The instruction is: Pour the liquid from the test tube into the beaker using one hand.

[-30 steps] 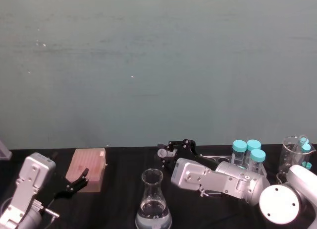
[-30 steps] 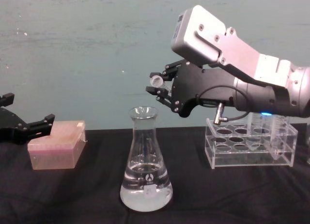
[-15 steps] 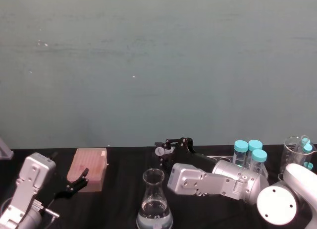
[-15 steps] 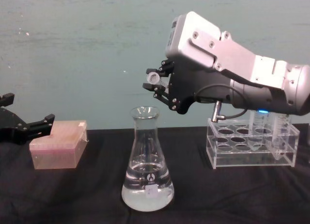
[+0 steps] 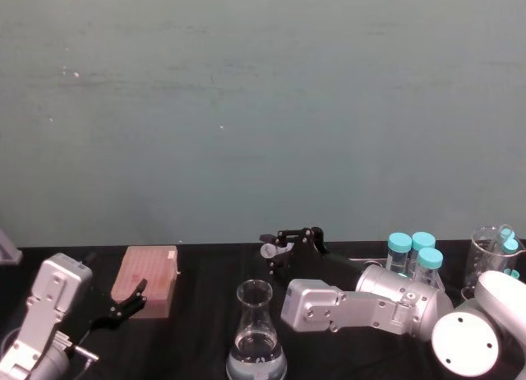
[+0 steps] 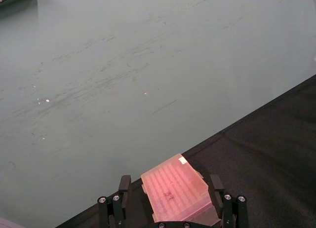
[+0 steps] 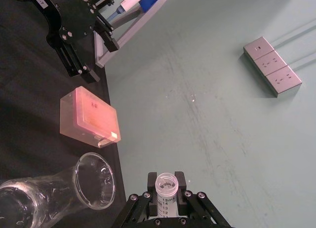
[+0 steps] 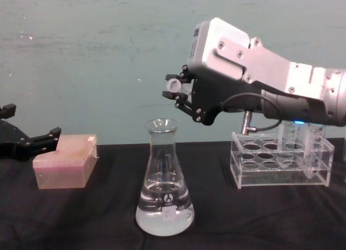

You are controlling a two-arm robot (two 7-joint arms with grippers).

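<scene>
- Right gripper [image 8: 174, 89] hangs in the air above the table [image 8: 81, 217], its two black fingers closed snugly on the test tube [image 8: 173, 85] near the tube's open end.
- The test tube lies tipped well over, close to level, with its open mouth pointing toward the robot's left. Most of its body is hidden behind the gripper in the chest view.
- From the chest view, the tube's mouth sits above the beaker [image 8: 164, 174] and slightly to the right of its lip, clear of the glass.
- The right wrist view shows the round open rim and printed marks on the tube [image 7: 166, 188]; whether anything is inside cannot be told.
- The beaker stands upright on the black table, with clear liquid [image 8: 164, 215] filling its wide base.
- Left gripper [image 5: 125, 303] sits low at the robot's left, close to a pink box [image 8: 64, 160], its fingers spread wide and holding nothing.
- A clear rack [image 8: 281, 166] stands on the table to the right of the beaker, behind the right arm, with teal-capped tubes [image 5: 411, 252] in it.
</scene>
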